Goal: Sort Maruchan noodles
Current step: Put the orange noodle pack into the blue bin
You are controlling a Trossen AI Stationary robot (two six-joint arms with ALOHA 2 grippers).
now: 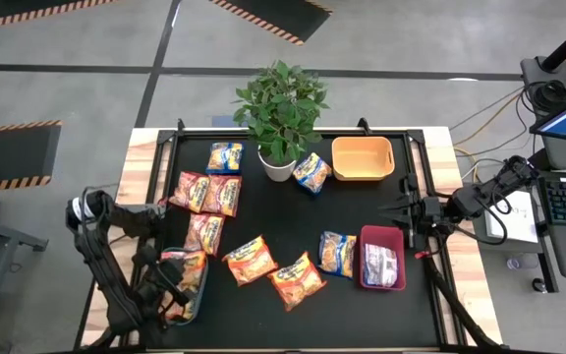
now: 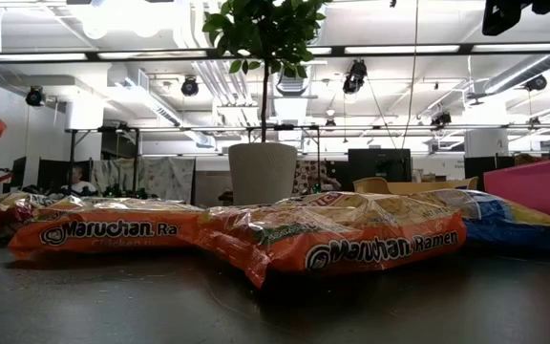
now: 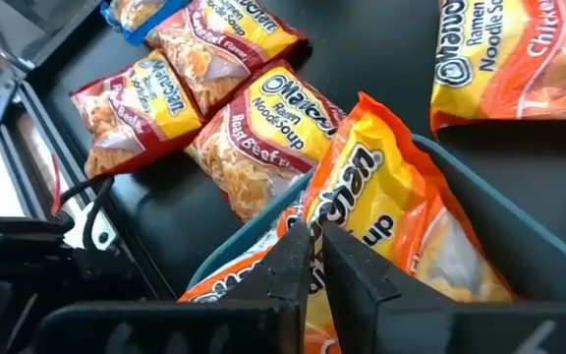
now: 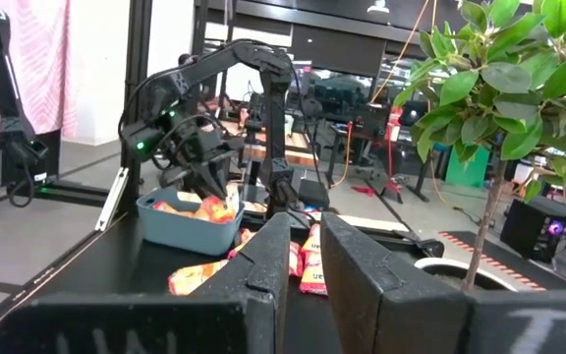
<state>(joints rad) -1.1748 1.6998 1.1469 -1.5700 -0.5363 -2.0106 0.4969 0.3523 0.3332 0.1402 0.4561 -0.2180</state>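
Note:
My left gripper [image 3: 317, 258] is at the table's near left, over a grey-blue bin [image 1: 202, 295], shut on an orange Maruchan packet [image 3: 391, 197] that lies inside the bin. On the black table lie loose packets: red ones [image 1: 204, 193], orange ones [image 1: 251, 260] and blue-and-yellow ones [image 1: 338, 253]. A red bin [image 1: 381, 236] holds one packet [image 1: 381, 265]. My right gripper [image 4: 305, 258] waits at the right edge, level, its fingers nearly together with nothing between them. My left gripper pinches the orange packet near its middle [image 3: 314, 218] between its two fingers. The fingers slant down at it from the table's near left corner. The packet sits tilted in the grey-blue bin, its far end [image 3: 381, 113] propped on the bin's rim.
A potted plant [image 1: 279, 108] stands at the far middle, with an orange bin [image 1: 363, 173] to its right. Packets crowd the table's left and middle. Bare black mat [image 1: 293, 221] shows between the plant and the near packets.

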